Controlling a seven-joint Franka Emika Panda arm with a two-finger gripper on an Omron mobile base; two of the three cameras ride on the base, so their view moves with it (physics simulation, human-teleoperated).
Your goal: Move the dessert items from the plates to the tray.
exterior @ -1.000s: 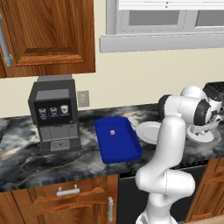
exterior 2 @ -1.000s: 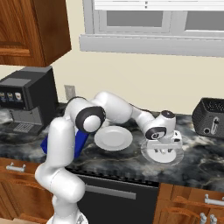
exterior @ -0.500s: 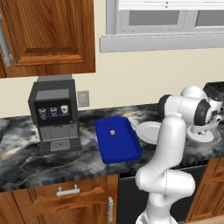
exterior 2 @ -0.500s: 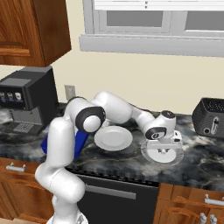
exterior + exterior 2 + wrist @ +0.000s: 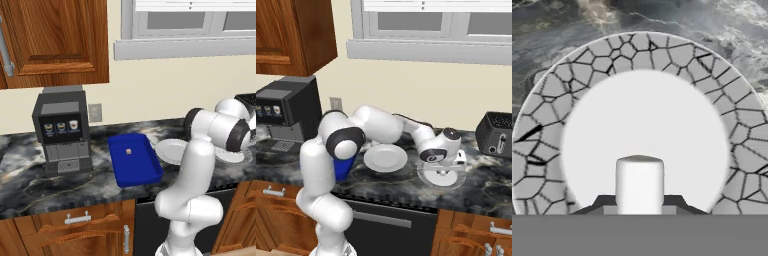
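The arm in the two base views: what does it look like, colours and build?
A glossy white arm of rounded tubular links, with dark grey to black bands and round caps at the joints. Its white hand is blocky, under a dark-capped wrist. In the hand view, two small dark fingertips. Hardly any cables or markings can be seen.

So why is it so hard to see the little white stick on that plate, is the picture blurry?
Not blurry: in the hand view the white stick sits sharp between the dark fingertips, but it is white on the grey plate's white middle, with barely any shadow. In the right base view the gripper covers it.
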